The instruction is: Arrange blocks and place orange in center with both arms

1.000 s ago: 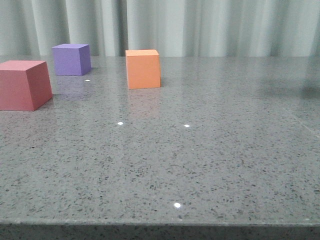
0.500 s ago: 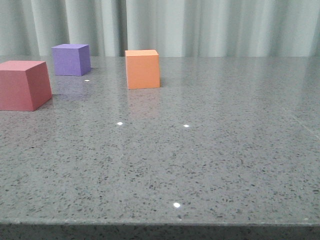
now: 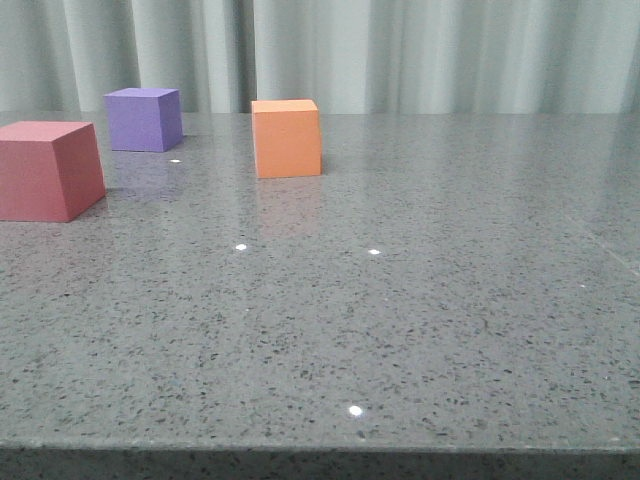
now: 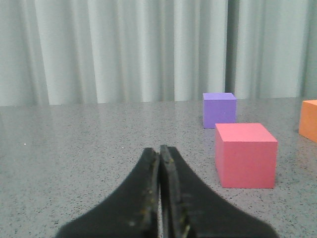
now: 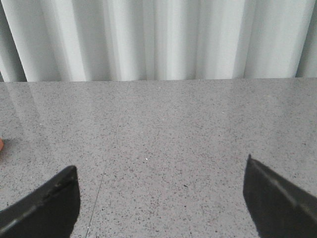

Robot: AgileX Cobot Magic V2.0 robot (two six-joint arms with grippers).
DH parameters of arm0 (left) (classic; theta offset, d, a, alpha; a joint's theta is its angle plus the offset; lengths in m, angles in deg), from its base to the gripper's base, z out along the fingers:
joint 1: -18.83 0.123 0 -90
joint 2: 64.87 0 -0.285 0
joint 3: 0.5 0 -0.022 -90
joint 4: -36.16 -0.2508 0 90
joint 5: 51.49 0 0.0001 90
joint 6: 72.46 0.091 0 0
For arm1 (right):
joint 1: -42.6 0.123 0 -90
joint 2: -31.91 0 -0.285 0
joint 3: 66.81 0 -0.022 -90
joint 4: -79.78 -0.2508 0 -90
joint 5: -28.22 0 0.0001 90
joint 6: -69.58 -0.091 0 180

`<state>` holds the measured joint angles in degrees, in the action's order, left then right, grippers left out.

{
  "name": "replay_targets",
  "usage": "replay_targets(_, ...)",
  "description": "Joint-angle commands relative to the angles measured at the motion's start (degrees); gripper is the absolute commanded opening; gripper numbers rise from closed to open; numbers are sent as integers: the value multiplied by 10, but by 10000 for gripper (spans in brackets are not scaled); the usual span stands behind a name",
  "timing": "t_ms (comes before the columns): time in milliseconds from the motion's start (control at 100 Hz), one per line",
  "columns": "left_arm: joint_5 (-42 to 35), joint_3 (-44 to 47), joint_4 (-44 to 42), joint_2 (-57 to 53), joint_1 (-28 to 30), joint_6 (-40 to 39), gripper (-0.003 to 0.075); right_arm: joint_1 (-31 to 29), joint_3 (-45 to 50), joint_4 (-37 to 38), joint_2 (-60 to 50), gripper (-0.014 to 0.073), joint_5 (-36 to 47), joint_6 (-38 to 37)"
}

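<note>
Shadow gone from table (image 3: 420,300) right, orange cube (image 4: 309,120) cut off, left tool (image 4: 159,198) pressed together, right tool (image 5: 161,198) spread.

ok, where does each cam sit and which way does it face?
Front: low at the table edge, facing forward at the red cube, purple cube, orange cube and curtain; no arm shows.
Left wrist: behind the shut left gripper, facing all three cubes.
Right wrist: behind the open right gripper, facing bare table.
Front and left wrist share the cubes.

A grey speckled table (image 3: 420,330) stretches back to a pale pleated curtain (image 3: 430,55).
</note>
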<state>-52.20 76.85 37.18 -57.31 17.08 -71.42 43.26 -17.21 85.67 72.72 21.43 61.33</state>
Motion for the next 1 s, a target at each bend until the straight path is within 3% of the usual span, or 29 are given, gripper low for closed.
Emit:
replay_targets(0, -44, 25, 5, -20, -1, -5, -20, -3, -14, 1, -2, 653, 68, 5)
replay_targets(130, -44, 25, 5, -20, -1, -5, -20, -3, -14, 1, -2, 572, 68, 5)
replay_targets(190, -44, 25, 5, -20, -1, -5, -20, -3, -14, 1, -2, 480, 68, 5)
replay_targets(370, -44, 25, 5, -20, -1, -5, -20, -3, -14, 1, -2, 96, 62, 5)
replay_targets(490, -44, 25, 5, -20, -1, -5, -20, -3, -14, 1, -2, -72, 61, 5)
replay_targets(990, -70, 18, 14, -20, -1, -5, -20, -3, -14, 1, -2, -69, 61, 5)
